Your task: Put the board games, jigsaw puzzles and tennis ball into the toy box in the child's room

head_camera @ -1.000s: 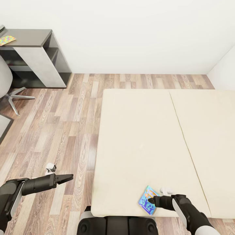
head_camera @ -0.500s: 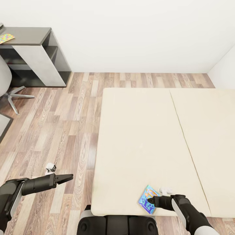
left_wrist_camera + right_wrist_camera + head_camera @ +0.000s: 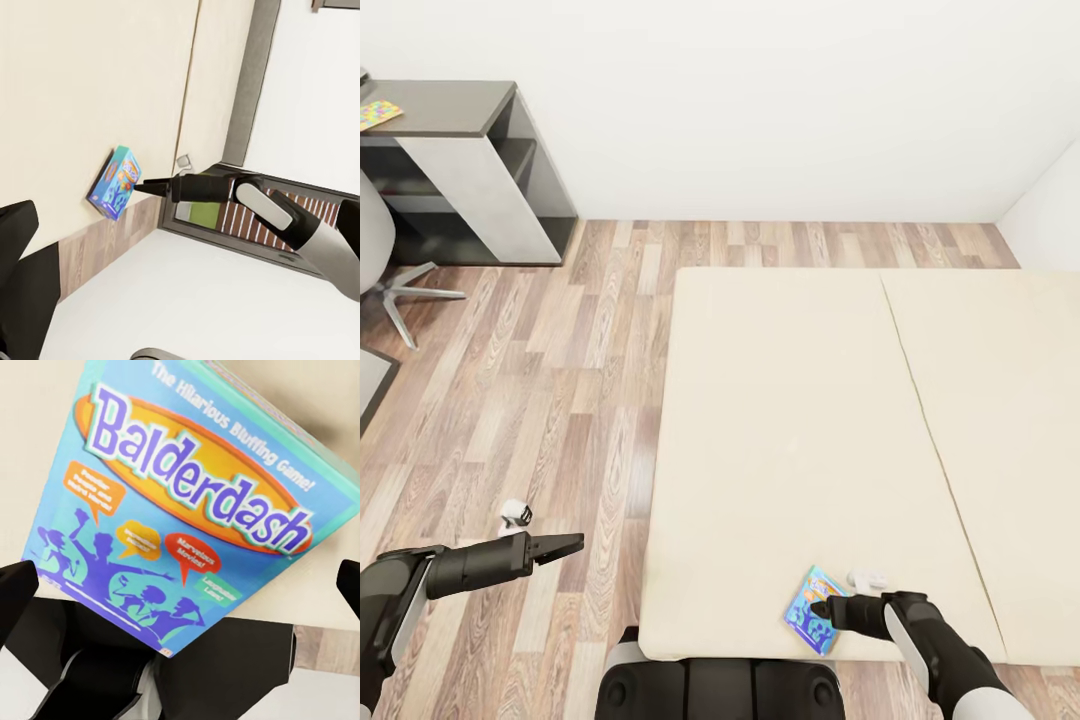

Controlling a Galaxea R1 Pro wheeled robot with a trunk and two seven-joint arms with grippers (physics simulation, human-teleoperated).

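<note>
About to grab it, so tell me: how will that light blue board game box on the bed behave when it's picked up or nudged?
The light blue Balderdash board game box looks flat and straight-edged, so probably stiff, not floppy. Its thin shape suggests it is light and would slide rather than roll. It lies near the beige mattress edge, so a nudge from the right hand might push it off.

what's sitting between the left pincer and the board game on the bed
In the head view, nothing sits there: between the left pincer and the board game is bare wood-plank floor, then plain beige mattress of the bed.
</note>
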